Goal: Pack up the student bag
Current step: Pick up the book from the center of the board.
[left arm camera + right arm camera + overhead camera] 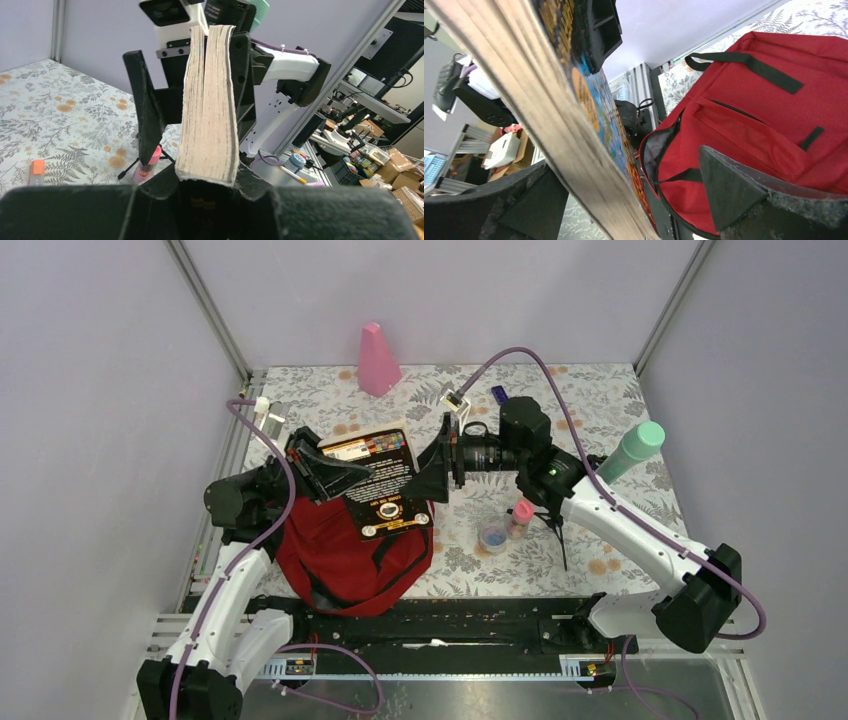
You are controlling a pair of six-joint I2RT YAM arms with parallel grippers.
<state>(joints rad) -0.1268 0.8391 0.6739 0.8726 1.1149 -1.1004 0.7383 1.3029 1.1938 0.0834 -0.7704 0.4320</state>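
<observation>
Jaws of left gripper (333, 474) clamp book (385, 492); right gripper (436, 462) gapes.

left pincer (207, 207): clamped on book (207, 120), pages up | right pincer (197, 100): spread around its far end

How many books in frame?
1. The book is over the student bag, clamped by the left gripper; the right gripper stands open around its opposite edge. Any inside the bag are hidden.

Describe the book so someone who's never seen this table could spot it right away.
Find the dark red student bag, near left on the table. Above it the left tool grips a thick book, black cover with bright print. Unlike the small bottles nearby, it is flat and printed.
</observation>
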